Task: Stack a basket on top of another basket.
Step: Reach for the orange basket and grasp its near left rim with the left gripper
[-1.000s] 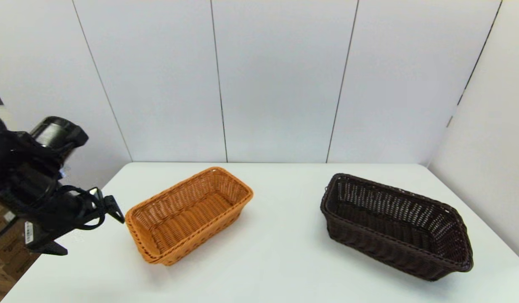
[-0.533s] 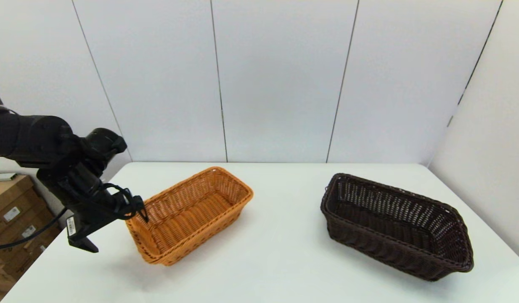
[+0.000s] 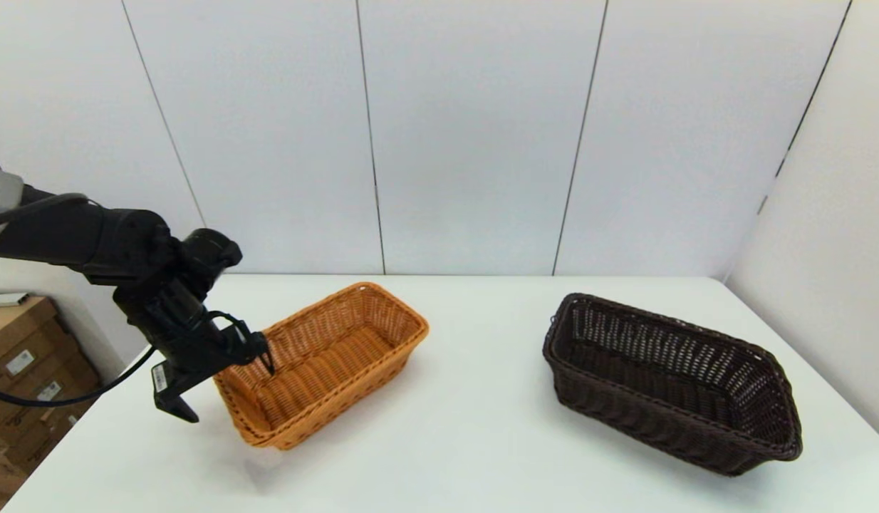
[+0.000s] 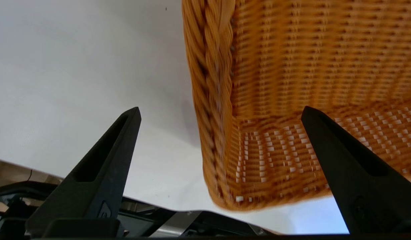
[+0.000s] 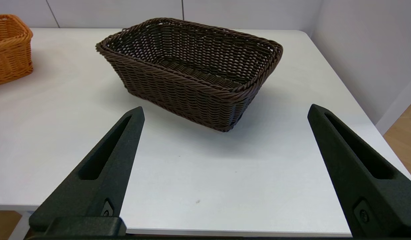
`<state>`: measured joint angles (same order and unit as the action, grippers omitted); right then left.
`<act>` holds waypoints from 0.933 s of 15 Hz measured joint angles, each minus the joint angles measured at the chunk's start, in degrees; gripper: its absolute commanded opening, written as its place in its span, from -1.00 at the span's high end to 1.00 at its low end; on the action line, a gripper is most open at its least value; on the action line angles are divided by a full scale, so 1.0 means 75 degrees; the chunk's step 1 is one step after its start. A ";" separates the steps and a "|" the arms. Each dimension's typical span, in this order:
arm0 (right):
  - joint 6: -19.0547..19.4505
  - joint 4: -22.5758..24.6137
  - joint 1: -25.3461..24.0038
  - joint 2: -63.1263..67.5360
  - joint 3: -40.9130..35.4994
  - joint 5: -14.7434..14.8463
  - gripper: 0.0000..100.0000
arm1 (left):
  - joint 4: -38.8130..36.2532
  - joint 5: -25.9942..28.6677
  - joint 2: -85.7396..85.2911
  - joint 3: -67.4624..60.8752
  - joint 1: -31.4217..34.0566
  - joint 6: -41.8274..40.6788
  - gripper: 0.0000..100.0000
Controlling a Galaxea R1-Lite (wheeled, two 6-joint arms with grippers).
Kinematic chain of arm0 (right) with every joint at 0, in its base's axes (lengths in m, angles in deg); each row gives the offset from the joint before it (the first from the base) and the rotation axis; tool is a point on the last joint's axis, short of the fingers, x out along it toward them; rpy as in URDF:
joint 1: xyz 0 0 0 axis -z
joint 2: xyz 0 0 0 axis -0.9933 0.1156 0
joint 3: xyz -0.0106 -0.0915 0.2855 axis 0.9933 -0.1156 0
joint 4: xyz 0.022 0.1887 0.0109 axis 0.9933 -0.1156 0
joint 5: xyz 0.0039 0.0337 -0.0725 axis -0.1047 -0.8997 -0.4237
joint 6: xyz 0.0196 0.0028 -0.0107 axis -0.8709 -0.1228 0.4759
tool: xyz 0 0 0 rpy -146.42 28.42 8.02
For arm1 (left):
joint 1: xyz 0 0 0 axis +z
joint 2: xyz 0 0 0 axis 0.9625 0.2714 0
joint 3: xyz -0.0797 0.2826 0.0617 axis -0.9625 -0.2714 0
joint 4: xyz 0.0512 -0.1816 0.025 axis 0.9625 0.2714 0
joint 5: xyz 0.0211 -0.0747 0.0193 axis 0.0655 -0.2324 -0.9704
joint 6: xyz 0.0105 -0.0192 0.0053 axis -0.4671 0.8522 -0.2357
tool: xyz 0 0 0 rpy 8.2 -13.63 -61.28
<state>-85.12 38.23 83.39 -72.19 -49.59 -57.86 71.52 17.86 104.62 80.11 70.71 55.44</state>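
The orange-tan basket [image 3: 325, 363] lies on the left half of the white table [image 3: 468, 442], one short end towards me. My left gripper [image 3: 226, 388] is open and straddles that end's braided rim [image 4: 210, 66]: one finger [image 4: 105, 166] is outside the wall, the other [image 4: 345, 160] is over the inside. The dark brown basket [image 3: 667, 381] stands on the right half, untouched. My right gripper [image 5: 226, 109] is open and held back near the table's front edge, facing the dark basket [image 5: 192, 70] with bare table between. It is out of the head view.
Cardboard boxes [image 3: 26, 356] stand on the floor beyond the table's left edge. White wall panels close off the back and right sides. A wide strip of table separates the two baskets.
My left arm has swung in from the left edge towards the orange-tan basket, and its open fingers now sit on either side of the basket's end wall. Neither basket has moved.
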 measured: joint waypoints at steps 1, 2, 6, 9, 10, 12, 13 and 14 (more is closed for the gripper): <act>0.0000 0.0000 0.0000 0.0000 0.0000 0.0000 -1.00 | -0.0163 0.0016 0.0111 0.0003 0.0007 0.0018 -1.00; -0.0003 0.0000 -0.0003 0.0000 0.0000 0.0003 -1.00 | -0.0268 0.0023 0.0198 0.0015 0.0007 0.0062 -1.00; -0.0003 0.0000 0.0000 0.0000 0.0000 0.0000 -1.00 | -0.0556 0.0011 0.0475 0.0018 0.0003 0.0088 -1.00; -0.0003 0.0000 0.0000 0.0000 0.0000 0.0000 -1.00 | -0.0585 -0.0010 0.0610 -0.0003 -0.0015 0.0088 -1.00; -0.0003 0.0000 0.0000 0.0000 0.0000 0.0000 -1.00 | -0.0653 -0.0018 0.0665 -0.0018 -0.0023 0.0094 -1.00; -0.0007 0.0000 0.0000 0.0000 0.0000 0.0000 -1.00 | -0.0920 -0.0024 0.0743 -0.0114 -0.0037 0.0098 -1.00; -0.0003 0.0000 0.0000 0.0000 0.0000 0.0000 -1.00 | -0.1044 -0.0024 0.0764 -0.0224 -0.0047 0.0099 -1.00; -0.0003 0.0000 0.0000 0.0000 0.0000 -0.0003 -1.00 | -0.1232 -0.0026 0.0780 -0.0356 -0.0052 0.0099 -1.00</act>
<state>-85.15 38.23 83.39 -72.19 -49.59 -57.89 62.28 17.67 110.47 77.44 70.32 56.18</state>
